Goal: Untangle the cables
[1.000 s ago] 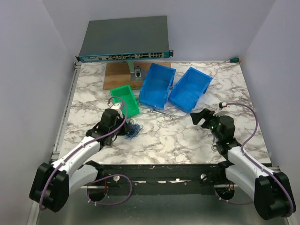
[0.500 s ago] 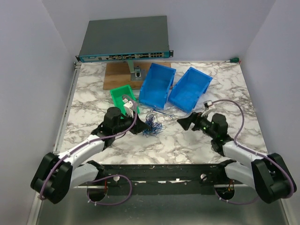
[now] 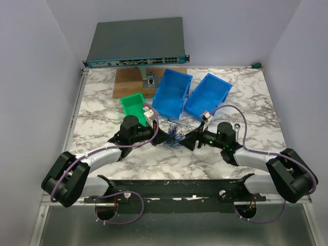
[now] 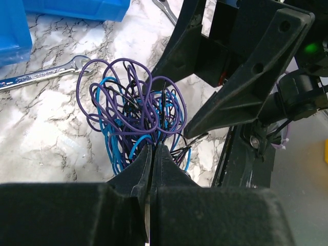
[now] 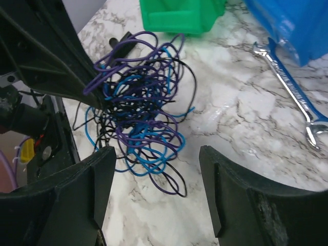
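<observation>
Marble counter [image 3: 246, 148] has two blue bins [image 3: 171, 92] & a green bin [image 3: 134, 105] twd its far edge, w/ both arms reaching in to mid-counter, nearer the front edge. L gripper [image 4: 151, 154] is pinched tight on the cables [image 4: 130, 110], a blue/purple/black tangle bunched right at its tips (resting on the marble or just off it, can't tell). R gripper [image 5: 155, 154] faces it w/ jaws wide, the tangle just ahead of & partly btwn its fingers, not gripped. Wrench [image 5: 289, 87] lies flat just beside the tangle on its far side, near the blue bins, apart from both grippers.
</observation>
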Motion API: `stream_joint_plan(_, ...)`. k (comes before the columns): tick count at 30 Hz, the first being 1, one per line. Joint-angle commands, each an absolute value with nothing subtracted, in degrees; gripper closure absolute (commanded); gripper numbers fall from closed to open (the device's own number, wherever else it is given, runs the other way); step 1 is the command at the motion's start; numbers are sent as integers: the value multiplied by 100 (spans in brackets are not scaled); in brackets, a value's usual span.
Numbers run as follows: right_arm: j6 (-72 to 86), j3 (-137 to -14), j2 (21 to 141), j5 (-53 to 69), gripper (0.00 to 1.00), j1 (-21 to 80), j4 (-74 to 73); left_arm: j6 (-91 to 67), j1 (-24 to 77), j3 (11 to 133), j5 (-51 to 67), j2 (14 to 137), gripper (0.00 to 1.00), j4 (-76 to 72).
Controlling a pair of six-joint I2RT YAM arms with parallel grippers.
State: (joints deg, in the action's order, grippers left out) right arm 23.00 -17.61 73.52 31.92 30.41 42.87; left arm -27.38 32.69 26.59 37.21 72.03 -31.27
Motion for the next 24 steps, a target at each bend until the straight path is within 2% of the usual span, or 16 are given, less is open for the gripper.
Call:
stream_joint_plan(1, 2053, -2014, 7565, 3492, 34, 3287, 4476, -2577, 3329, 2886, 3929, 7300, 100, -3456)
stream_joint_plan(2, 2025, -2061, 7594, 3467, 44, 3328, 4408, -2573, 3344, 2907, 3933, 7312, 100, -3438)
stream_joint_plan(5, 1935, -2169, 7574, 3106, 89, 3349, 4076, -2562, 3347, 2808, 3651, 7120, 100, -3384)
stream_joint_plan(6, 1924, -2162, 7477, 2790, 99, 3349, 3956, -2536, 3346, 2679, 3366, 6953, 100, -3359)
stream_joint_plan(17, 2608, -1716, 6031, -2728, 99, 3347, 2620, -2717, 3223, 1951, -649, 5084, 100, -1870)
stream_joint_plan(24, 3409, -1344, 5032, -4753, 99, 3340, 2032, -3391, 3131, 1669, -2482, 4297, 100, -1105)
